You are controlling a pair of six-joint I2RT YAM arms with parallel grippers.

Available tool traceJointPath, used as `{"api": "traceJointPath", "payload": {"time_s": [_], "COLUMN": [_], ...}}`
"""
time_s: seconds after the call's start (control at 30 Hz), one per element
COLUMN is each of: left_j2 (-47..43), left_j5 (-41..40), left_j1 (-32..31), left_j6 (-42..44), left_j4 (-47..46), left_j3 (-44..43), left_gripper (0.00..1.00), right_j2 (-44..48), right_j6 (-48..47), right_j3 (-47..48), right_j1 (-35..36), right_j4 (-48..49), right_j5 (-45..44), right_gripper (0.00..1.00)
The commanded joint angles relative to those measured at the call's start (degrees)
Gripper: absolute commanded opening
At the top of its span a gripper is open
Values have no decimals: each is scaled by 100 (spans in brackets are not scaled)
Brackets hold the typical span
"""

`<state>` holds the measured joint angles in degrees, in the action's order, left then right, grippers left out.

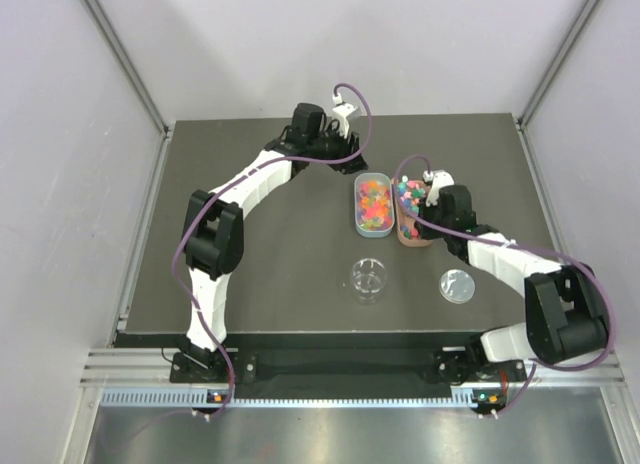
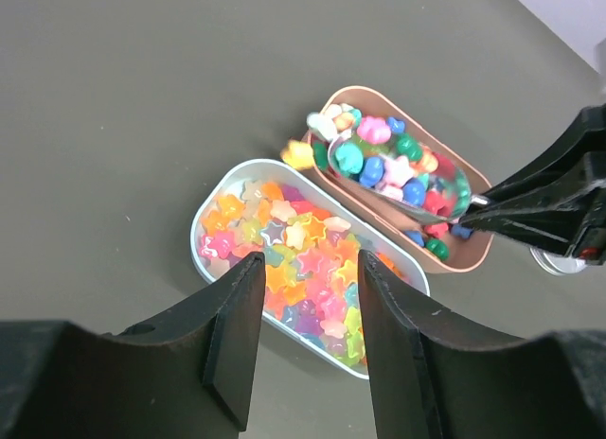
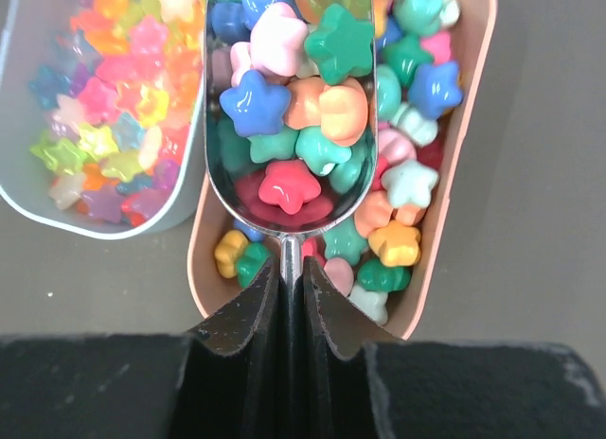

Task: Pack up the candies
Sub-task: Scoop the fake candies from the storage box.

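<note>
The candies are small bright stars and chunks. Opaque ones [image 3: 393, 240] fill a peach oval tray [image 3: 443, 259]. Translucent ones [image 2: 298, 259] fill a pale blue oval tray [image 2: 210, 204] beside it. My right gripper [image 3: 292, 280] is shut on the thin handle of a shiny scoop [image 3: 289, 188]. The scoop is heaped with opaque candies and held just over the peach tray. My left gripper [image 2: 305, 311] hangs open and empty above the far end of the pale blue tray. In the top view it sits at the table's far side [image 1: 340, 132].
A clear round cup [image 1: 369, 279] stands upright on the dark table [image 1: 260, 264], nearer the arm bases than the trays. Its clear lid [image 1: 457, 284] lies flat to its right. Grey walls enclose the table on three sides.
</note>
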<state>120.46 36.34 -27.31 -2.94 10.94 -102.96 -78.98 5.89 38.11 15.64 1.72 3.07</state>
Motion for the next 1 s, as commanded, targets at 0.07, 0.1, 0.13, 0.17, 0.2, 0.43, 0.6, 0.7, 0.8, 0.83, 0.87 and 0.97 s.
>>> {"api": "traceJointPath", "payload": {"time_s": [0.07,0.1,0.13,0.17,0.2,0.43,0.6,0.7,0.8,0.83,0.87,0.97], "left_j2": [-278,-278,-278,-260,-252,-173,-155,-277,-401,-462,-480,-576], "left_j5": [-92,-92,-100,-109,-101,-136,-320,-697,-900,-944,-970,-1032], "left_j1": [-2,-11,-11,-2,-11,-2,6,41,129,190,234,358], "left_j6": [232,241,250,250,250,389,575,619,733,777,795,786], "left_j4": [66,84,92,101,101,128,242,259,470,592,681,944], "left_j3": [-137,-137,-146,-146,-154,-172,-120,-40,-66,-75,-110,-190], "left_gripper": [49,49,49,49,49,49,49,49,50,50,51,51], "right_j2": [444,471,489,558,585,972,1130,1218,1411,1507,1587,2078], "right_j6": [-123,-115,-88,-71,-44,-79,-377,-518,-921,-1027,-1159,-2028], "right_j3": [-110,-163,-181,-207,-259,-445,-392,-173,64,135,266,329], "right_j1": [18,27,27,27,18,18,18,18,62,71,71,71], "right_j4": [786,786,760,743,699,734,944,927,910,866,779,243], "right_j5": [62,62,62,62,62,36,123,238,387,466,562,1282], "right_gripper": [0,0,0,0,0,0,0,0,0,0,0,0]}}
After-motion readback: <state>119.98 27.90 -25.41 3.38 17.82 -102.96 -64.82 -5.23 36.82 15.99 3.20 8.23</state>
